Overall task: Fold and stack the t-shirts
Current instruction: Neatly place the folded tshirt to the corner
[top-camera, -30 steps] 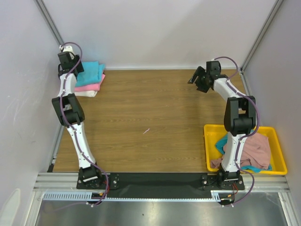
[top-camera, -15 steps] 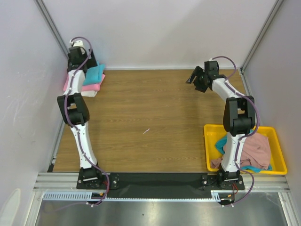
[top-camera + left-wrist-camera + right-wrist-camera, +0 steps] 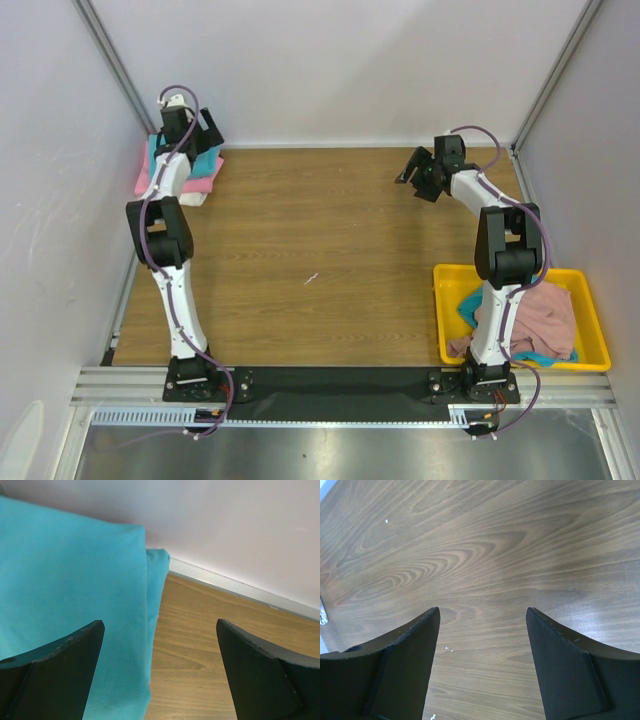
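No writing, label, brand, number or sign can be read in any view.

Left gripper point(image 3: 159, 650) jaws wide apart, empty, above folded turquoise t-shirt point(image 3: 65, 590); shirt on stack of folded shirts, beside white wall point(image 3: 225, 530).
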Tool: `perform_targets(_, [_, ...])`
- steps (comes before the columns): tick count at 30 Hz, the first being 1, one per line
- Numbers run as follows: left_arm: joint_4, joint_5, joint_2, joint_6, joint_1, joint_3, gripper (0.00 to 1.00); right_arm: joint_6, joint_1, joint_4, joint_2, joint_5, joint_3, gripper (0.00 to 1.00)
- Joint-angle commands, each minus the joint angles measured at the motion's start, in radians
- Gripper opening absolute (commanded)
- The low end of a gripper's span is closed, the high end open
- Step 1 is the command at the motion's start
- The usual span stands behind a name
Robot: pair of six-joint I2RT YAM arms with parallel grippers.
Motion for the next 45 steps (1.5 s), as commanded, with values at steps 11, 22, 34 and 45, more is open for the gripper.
perform_targets(11, [0.141,0.114,-0.148,-0.104,-0.039,-0.278,0.99,-0.011,-0.026,0.035,-0.039,-0.03,-0.008,0.76])
perform_targets(22, [0.131,0.106,-0.317,-0.041,-0.039,-0.344,0.99,-0.028,-0.028,0.061,-0.088,-0.049,-0.011,0.76])
perform_targets(34, [0.079,-0.062,-0.765,-0.04,-0.014,-0.596,1.0,-0.068,-0.049,0.142,-0.372,-0.078,-0.171,1.0])
perform_targets(45, [0.108,0.052,-1.35,0.022,0.014,-1.049,1.0,-0.169,-0.1,0.066,-0.706,-0.024,-0.273,1.0])
